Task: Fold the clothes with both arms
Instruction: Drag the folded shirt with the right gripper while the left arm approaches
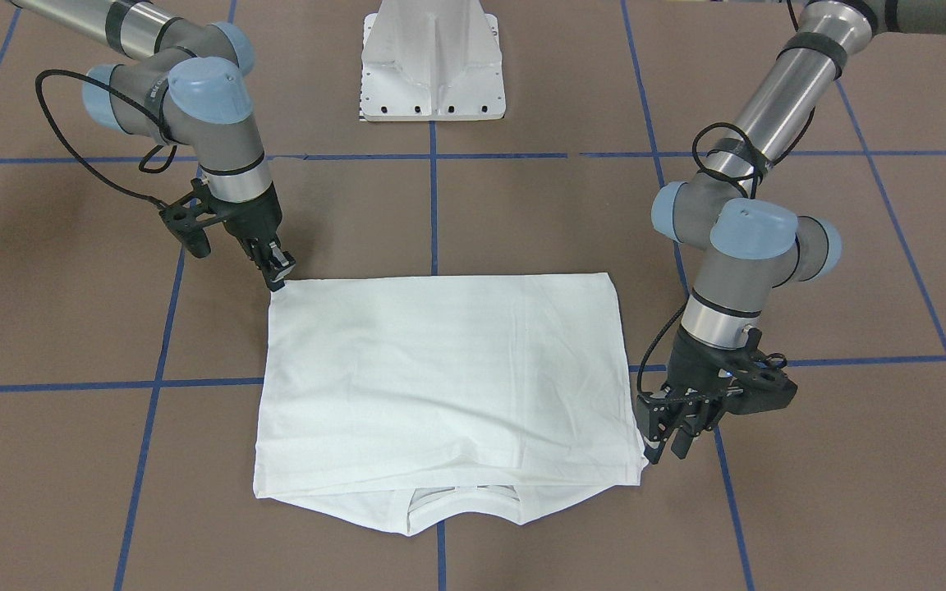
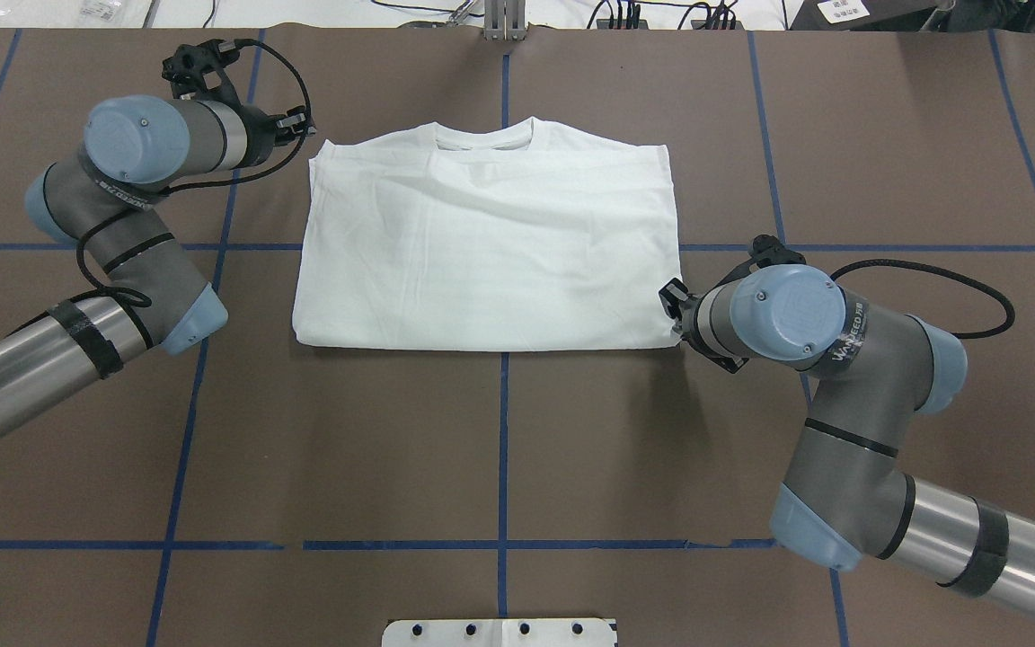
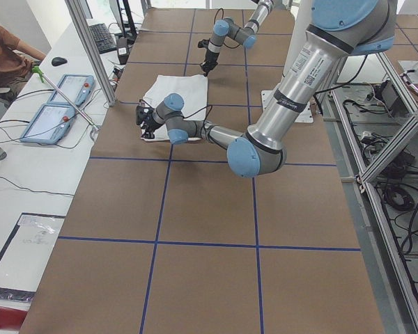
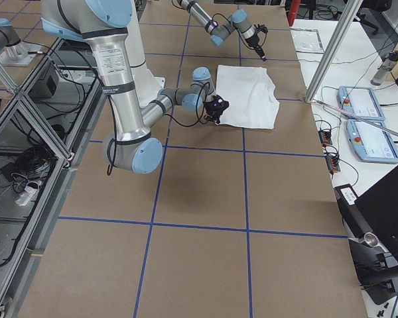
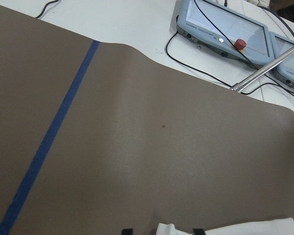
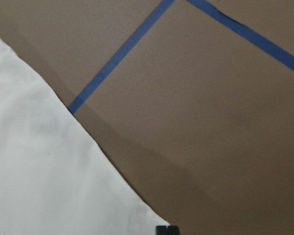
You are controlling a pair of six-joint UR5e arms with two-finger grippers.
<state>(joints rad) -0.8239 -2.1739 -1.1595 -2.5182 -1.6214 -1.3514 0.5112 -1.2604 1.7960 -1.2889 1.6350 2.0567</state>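
the white t-shirt (image 1: 440, 377) lies folded into a flat rectangle in the middle of the brown desk (image 1: 522, 222). its collar (image 1: 461, 499) peeks out from under the folded edge on the side away from the robot. the left gripper (image 1: 668, 447) is down at the shirt's corner on the collar side. in the wrist view its fingertips (image 5: 127, 231) stand apart, with a small bit of white cloth between them, not pinched. the right gripper (image 1: 277, 277) touches the diagonally opposite corner, on the robot's side, with its fingers drawn close together. whether any cloth is caught between them i cannot tell. blue tape lines (image 1: 433, 205) cross the desk, and a white metal base (image 1: 432, 74) stands on the robot's side, well apart from the shirt.
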